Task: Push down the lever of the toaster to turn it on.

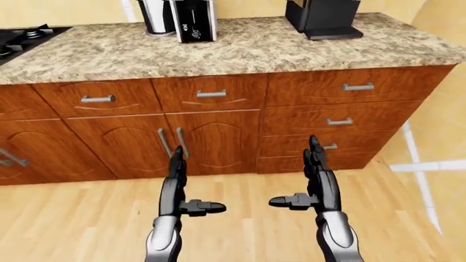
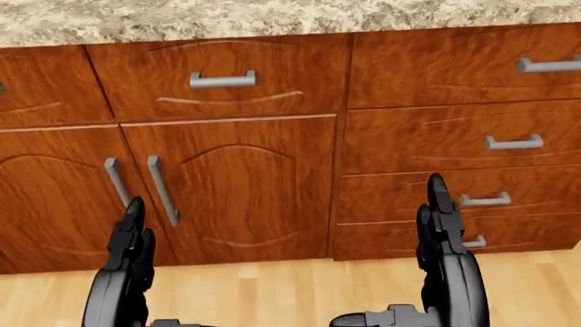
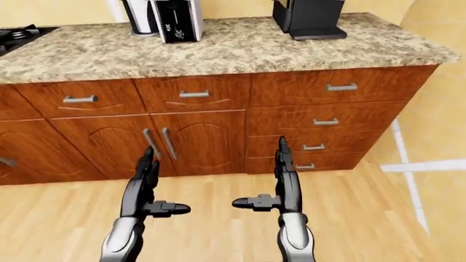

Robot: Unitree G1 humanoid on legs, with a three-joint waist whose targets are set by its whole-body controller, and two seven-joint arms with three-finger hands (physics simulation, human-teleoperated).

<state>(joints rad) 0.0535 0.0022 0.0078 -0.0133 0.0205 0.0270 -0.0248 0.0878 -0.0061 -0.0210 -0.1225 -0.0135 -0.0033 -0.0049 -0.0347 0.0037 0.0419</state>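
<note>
A silver box-shaped appliance with a black end face (image 1: 194, 21), which looks like the toaster, stands at the top of the left-eye view on the granite counter (image 1: 247, 46). Its top is cut off by the frame and I cannot make out the lever. My left hand (image 1: 181, 184) and right hand (image 1: 314, 176) are both open and empty, fingers pointing up and thumbs turned inward. They hang low over the wooden floor, well short of the counter and far below the appliance.
A light round vessel (image 1: 155, 16) stands just left of the silver appliance. A black appliance (image 1: 324, 19) stands at the counter's right. A black stove (image 1: 22, 39) is at the left edge. Wooden cabinets and drawers (image 1: 211, 131) lie below; the counter ends at the right.
</note>
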